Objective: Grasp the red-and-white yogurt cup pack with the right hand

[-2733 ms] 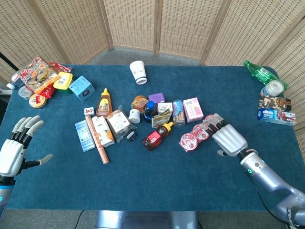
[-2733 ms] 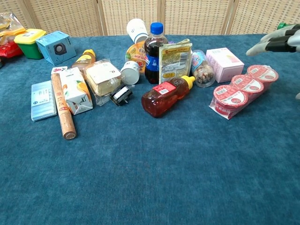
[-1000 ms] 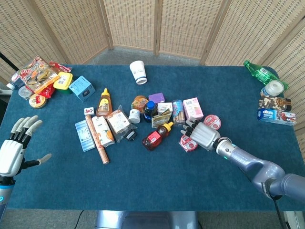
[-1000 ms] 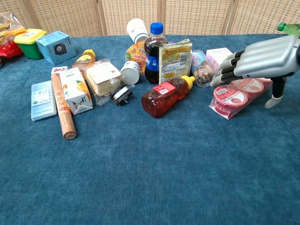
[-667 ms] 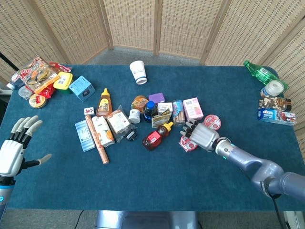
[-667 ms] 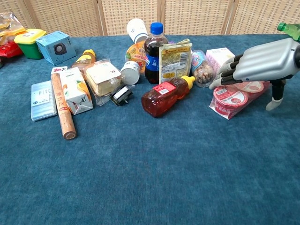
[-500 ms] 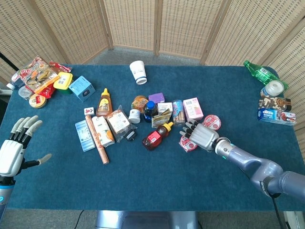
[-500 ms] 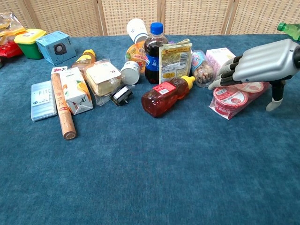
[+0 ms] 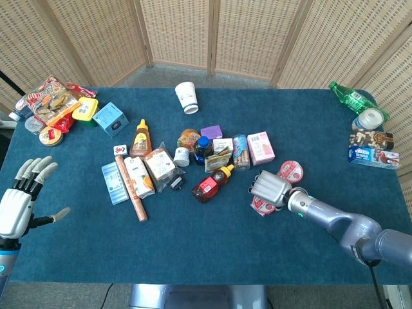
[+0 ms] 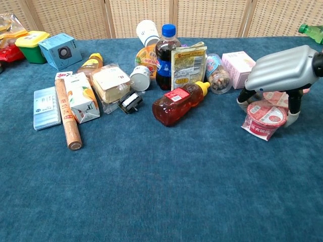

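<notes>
The red-and-white yogurt cup pack [image 9: 291, 171] lies right of the table's middle, partly under my right hand [image 9: 269, 187]. In the chest view the hand [image 10: 278, 67] arches over the pack [image 10: 266, 116], fingers down on its left side and thumb down on its right, gripping it. The pack's near end faces the chest camera; its middle is hidden by the palm. My left hand [image 9: 16, 207] hovers open at the table's left edge, fingers spread, holding nothing; only the head view shows it.
Close to the left of the pack lie a red honey bottle [image 10: 176, 103] and a spice jar [image 10: 218, 73], with a pink box [image 10: 241, 63] behind. Snack packs [image 9: 55, 106] crowd the far left corner; a green bottle [image 9: 347, 96] and boxes sit at the right edge.
My right hand moved from hovering with fingers stretched over the pack to curling down around it. The pack shifted towards the table's front and turned, its near end now facing the chest camera.
</notes>
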Motion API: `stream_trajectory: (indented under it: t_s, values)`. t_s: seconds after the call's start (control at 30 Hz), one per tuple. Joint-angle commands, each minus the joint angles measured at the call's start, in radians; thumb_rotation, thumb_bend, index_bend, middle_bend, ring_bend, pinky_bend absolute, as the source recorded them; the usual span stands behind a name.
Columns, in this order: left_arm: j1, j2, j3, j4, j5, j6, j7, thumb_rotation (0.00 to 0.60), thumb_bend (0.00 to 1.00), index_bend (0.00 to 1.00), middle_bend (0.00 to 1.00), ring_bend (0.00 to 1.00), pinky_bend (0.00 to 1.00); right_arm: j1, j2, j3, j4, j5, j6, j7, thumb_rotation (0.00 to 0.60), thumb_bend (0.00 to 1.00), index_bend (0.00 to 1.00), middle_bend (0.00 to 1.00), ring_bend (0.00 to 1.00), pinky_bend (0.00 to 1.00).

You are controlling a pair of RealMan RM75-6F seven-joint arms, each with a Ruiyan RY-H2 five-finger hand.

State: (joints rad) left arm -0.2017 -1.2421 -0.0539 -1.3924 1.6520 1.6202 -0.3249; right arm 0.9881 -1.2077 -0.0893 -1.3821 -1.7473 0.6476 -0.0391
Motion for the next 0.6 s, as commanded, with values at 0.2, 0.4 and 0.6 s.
stream_trajectory:
  t_s: [0.2, 0.4, 0.6]
  values:
    - [0.000, 0.001, 0.002, -0.001, 0.006, 0.004, -0.002, 0.600, 0.08, 0.11, 0.00, 0.00, 0.00, -0.017, 0.048, -0.030, -0.021, -0.040, 0.099, 0.076, 0.600, 0.15, 0.60, 0.88, 0.60, 0.84]
    - [0.000, 0.001, 0.003, -0.004, 0.009, 0.006, -0.002, 0.600, 0.08, 0.11, 0.00, 0.00, 0.00, -0.039, 0.106, -0.018, -0.077, -0.037, 0.157, 0.038, 0.600, 0.18, 0.62, 0.88, 0.60, 0.84]
    - [0.000, 0.001, 0.003, -0.005, 0.009, 0.006, -0.004, 0.600, 0.08, 0.11, 0.00, 0.00, 0.00, -0.063, 0.168, -0.001, -0.139, -0.027, 0.201, -0.002, 0.600, 0.19, 0.63, 0.89, 0.60, 0.84]
